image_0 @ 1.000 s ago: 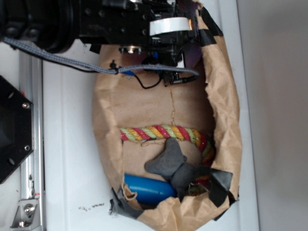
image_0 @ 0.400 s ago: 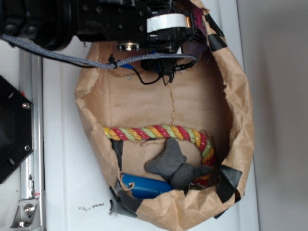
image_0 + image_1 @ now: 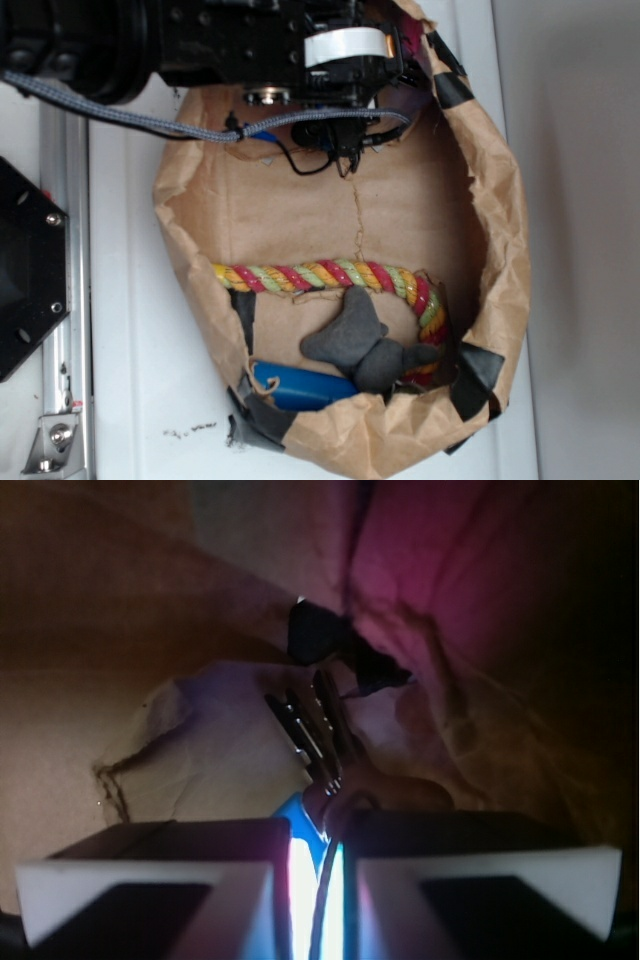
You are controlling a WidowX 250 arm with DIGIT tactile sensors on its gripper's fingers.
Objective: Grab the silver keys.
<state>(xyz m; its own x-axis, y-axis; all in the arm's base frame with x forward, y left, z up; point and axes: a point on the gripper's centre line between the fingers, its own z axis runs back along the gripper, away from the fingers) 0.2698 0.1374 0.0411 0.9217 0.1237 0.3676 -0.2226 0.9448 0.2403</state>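
Wrist view alone reveals the silver keys (image 3: 318, 735): dull grey blades, dark heads, blue tag, inside the paper bag's (image 3: 490, 250) top corner. The tool (image 3: 315, 880) is nearly closed, pinching their blue tag and ring.

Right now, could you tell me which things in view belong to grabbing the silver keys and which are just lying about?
Belonging to the job:
- silver keys, with their blue tag, between the gripper's pads
- gripper, nearly closed around them

Just lying about:
- coloured rope
- dark grey star-shaped plush
- blue tube
- brown paper bag holding everything
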